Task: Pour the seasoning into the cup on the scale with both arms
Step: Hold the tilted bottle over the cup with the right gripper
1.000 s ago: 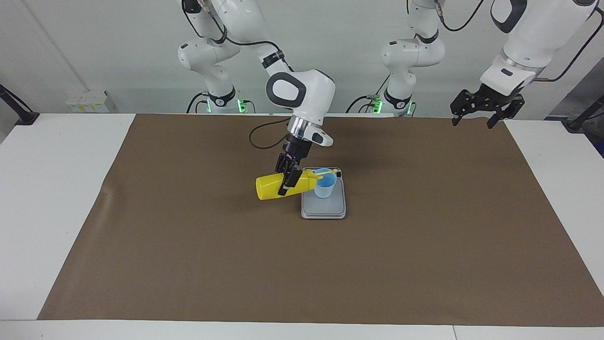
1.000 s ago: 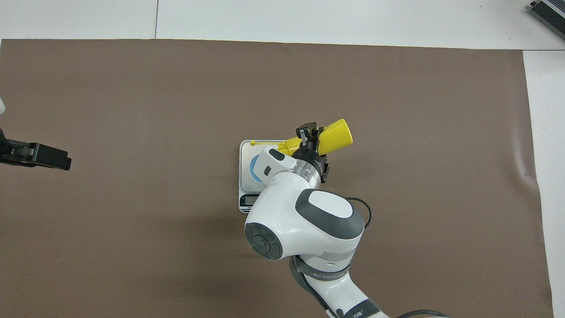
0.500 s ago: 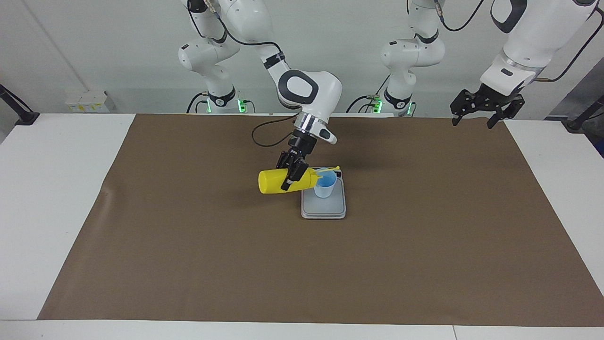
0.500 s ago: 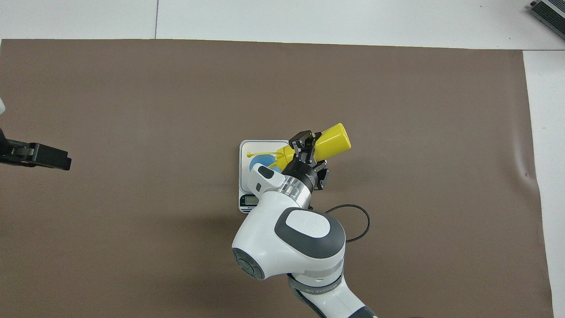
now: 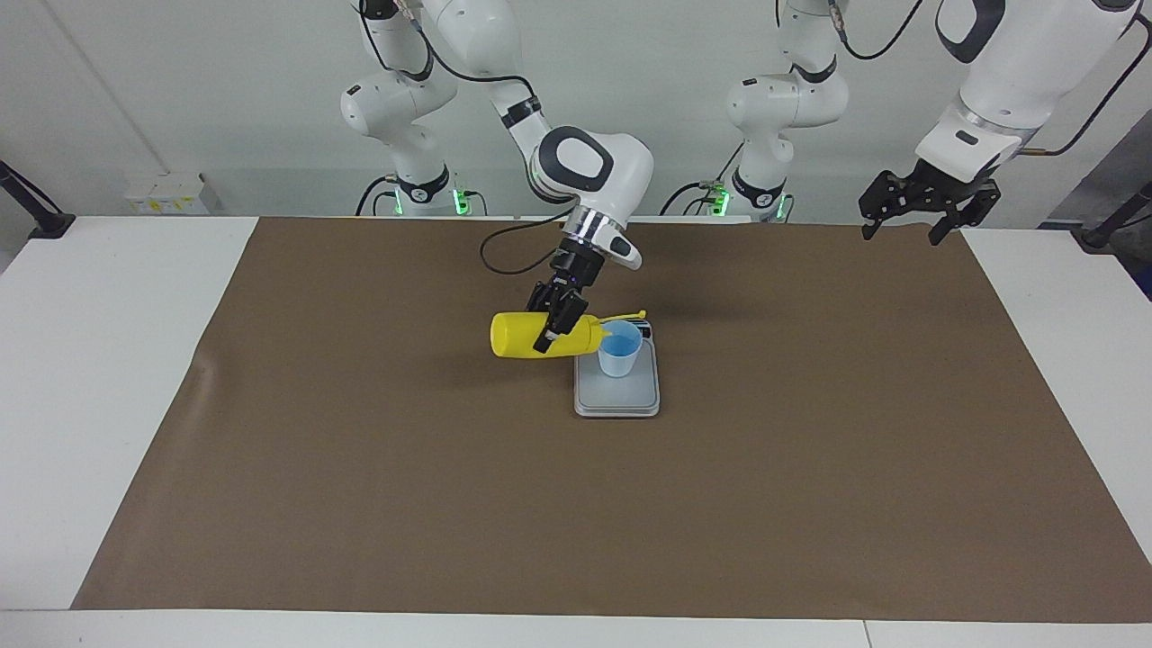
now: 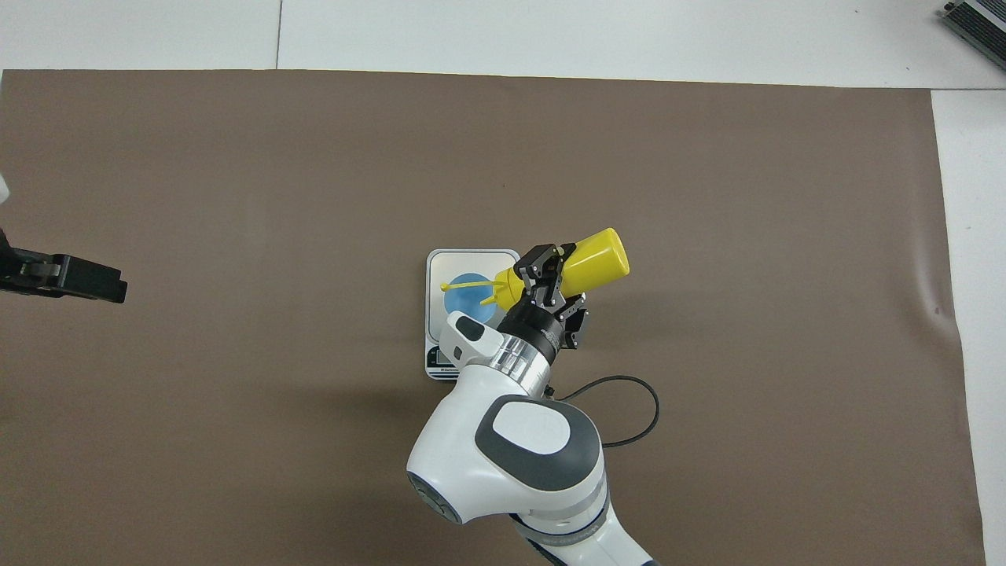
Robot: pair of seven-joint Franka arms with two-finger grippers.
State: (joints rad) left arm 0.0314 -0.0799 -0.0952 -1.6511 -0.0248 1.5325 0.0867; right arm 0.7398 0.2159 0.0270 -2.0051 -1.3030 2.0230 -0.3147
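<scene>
- The right claw point(image 5: 549, 325) is pinching the yellow seasoning bottle point(image 5: 531, 336) around its body, holding it in the air tipped almost flat, nozzle toward the cup point(image 5: 620, 349).
- The bottle's nozzle is sitting at the cup's rim, with the thin tethered cap strap point(image 5: 627, 316) sticking out over the cup mouth, so the cap is already off the nozzle.
- The light blue cup is standing upright on the weighing plate of the scale point(image 5: 617, 393), near the middle of the plate.
- The scale is lying flat on the brown mat point(image 5: 810, 450) that is covering the middle of the counter point(image 5: 117, 360).
- The left claw point(image 5: 917, 205) is hanging spread and empty over the edge of the mat at the left arm's end of the counter; that arm is waiting.
- Judging from this, the picking up, opening and tipping are done and the pour itself is the step in hand; no stream or pile of seasoning is showing, and the cup's inside is reading as plain bright blue in the overhead view point(image 6: 469, 292), so whether anything has landed cannot be told.
- What is left, by my reading: getting seasoning out into the cup, righting the bottle and setting it down.
- The bottle is looking smooth, bright yellow and clearly longer than the cup is tall; its flat base is pointing toward the right arm's end of the counter.
</scene>
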